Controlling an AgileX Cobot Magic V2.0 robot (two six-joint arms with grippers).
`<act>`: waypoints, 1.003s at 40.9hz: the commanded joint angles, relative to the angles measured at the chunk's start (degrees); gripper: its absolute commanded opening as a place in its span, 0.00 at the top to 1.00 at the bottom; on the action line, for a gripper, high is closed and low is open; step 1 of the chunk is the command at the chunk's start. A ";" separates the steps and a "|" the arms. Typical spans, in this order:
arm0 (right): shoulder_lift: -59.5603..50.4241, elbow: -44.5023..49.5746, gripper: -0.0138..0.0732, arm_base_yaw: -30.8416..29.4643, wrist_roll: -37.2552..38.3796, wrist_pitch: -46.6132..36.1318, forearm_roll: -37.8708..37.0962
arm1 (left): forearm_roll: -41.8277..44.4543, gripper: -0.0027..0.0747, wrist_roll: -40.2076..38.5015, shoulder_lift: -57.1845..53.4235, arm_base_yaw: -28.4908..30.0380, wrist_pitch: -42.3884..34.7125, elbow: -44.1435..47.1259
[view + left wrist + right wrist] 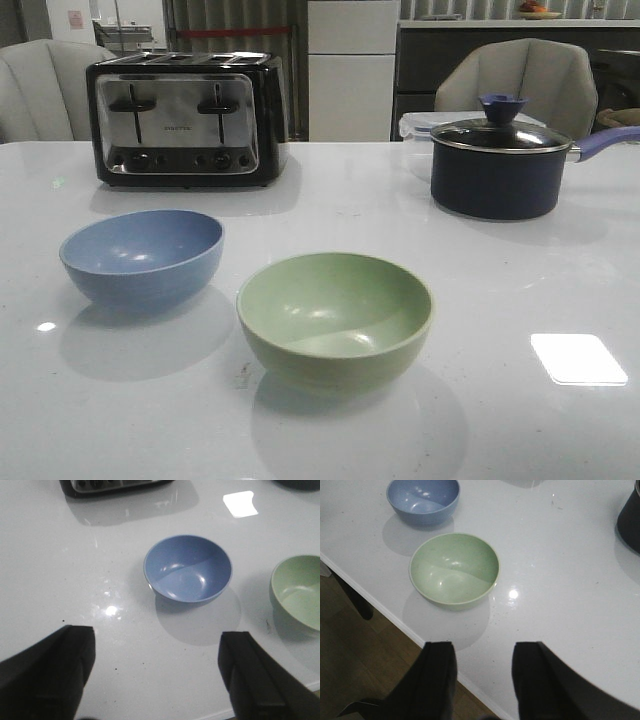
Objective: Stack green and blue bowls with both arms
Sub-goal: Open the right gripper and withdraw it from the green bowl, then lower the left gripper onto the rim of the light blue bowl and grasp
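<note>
Both jaws apart, empty

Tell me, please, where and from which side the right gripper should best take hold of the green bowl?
Probably the rim. The green bowl stands upright, open and empty, and its rounded outer wall gives a narrow gripper little purchase. The right gripper is open with nothing in it, so it could come from above on the bowl's right side, one finger inside and one outside the wall. The blue bowl stands apart on the left, out of the way.

1. My left gripper (155, 680) showed two broad, matte black fingers (47, 672) with blunt, rounded tips.
2. My right gripper (482, 680) matched: plain black fingers (432, 680), no markings visible.
</note>
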 commanded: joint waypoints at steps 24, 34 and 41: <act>-0.29 -1.51 0.38 -0.19 -0.87 -3.85 0.77 | -3.48 0.24 -3.59 40.64 2.38 -6.82 -19.07; -0.29 -1.51 0.38 -0.19 -0.87 -3.85 0.77 | -6.69 0.24 -3.59 51.94 2.38 -12.73 -23.72; -0.29 -1.51 0.38 -0.19 -0.87 -3.85 0.77 | -6.69 0.24 -3.59 58.37 2.38 -15.04 -26.12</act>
